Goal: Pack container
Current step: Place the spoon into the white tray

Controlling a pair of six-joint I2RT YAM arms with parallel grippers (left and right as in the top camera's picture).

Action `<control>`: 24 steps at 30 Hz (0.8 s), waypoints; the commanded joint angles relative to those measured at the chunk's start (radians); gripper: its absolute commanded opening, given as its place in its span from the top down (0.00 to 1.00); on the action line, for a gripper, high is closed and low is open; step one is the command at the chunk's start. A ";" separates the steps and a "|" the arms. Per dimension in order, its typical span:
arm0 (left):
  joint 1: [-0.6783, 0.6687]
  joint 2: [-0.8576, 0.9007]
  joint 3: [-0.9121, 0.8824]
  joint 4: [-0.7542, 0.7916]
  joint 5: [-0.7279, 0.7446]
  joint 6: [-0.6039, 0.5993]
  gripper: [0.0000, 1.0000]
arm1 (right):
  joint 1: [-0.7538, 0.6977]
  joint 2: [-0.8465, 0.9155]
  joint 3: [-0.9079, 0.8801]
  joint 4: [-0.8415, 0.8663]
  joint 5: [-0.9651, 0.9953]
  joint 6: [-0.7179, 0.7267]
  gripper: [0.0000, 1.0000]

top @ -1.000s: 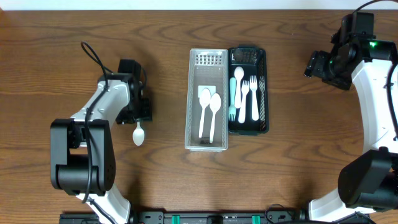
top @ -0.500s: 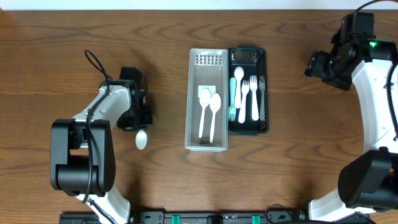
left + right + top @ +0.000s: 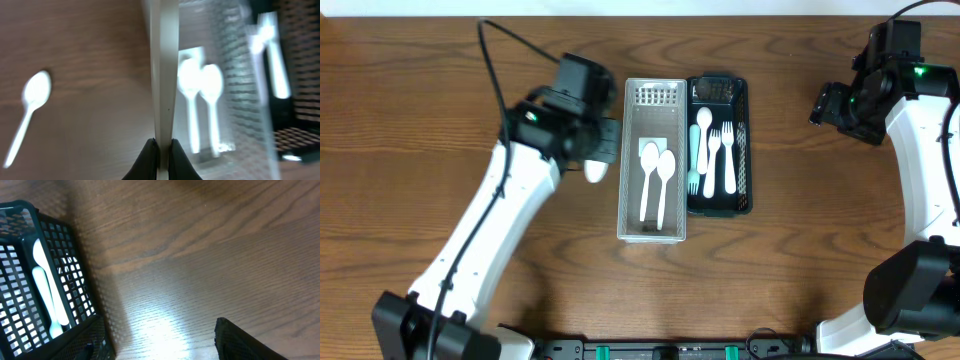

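The left pincer (image 3: 163,158) has its fingers (image 3: 147,156) drawn together, with only a sliver of white between them. From that sliver a white strip runs straight ahead of the pincer. Through the blur it looks like a white spoon held edge-on, which the overhead view puts right under the pincer's tip. Off to the pincer's left, apart from the fingers, is a white spoon (image 3: 594,172), its bowl forward and its handle slanting back out of the wrist view. Just right of the pincer, inside the container, two more white spoons (image 3: 666,166) lie side by side, bowls forward. Beyond them, against the container's far wall, stands a black basket (image 3: 746,150) holding white cutlery. The right pincer (image 3: 820,105) hangs over the wooden tabletop (image 3: 440,40), well apart from the basket, which lies off to its left; its fingers are parted
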 commanded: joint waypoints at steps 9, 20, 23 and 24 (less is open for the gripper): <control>-0.173 0.197 -0.043 0.066 -0.005 -0.087 0.66 | -0.005 -0.001 0.006 0.000 0.004 -0.008 0.26; 0.043 0.056 0.014 -0.013 -0.022 0.085 0.34 | -0.005 -0.001 0.006 0.000 0.004 -0.008 0.26; 0.163 0.063 0.008 -0.050 -0.087 0.196 0.34 | -0.005 -0.001 0.006 0.004 0.004 -0.008 0.25; 0.200 0.069 0.002 -0.052 -0.089 0.234 0.34 | -0.005 -0.001 0.006 0.005 0.003 -0.008 0.25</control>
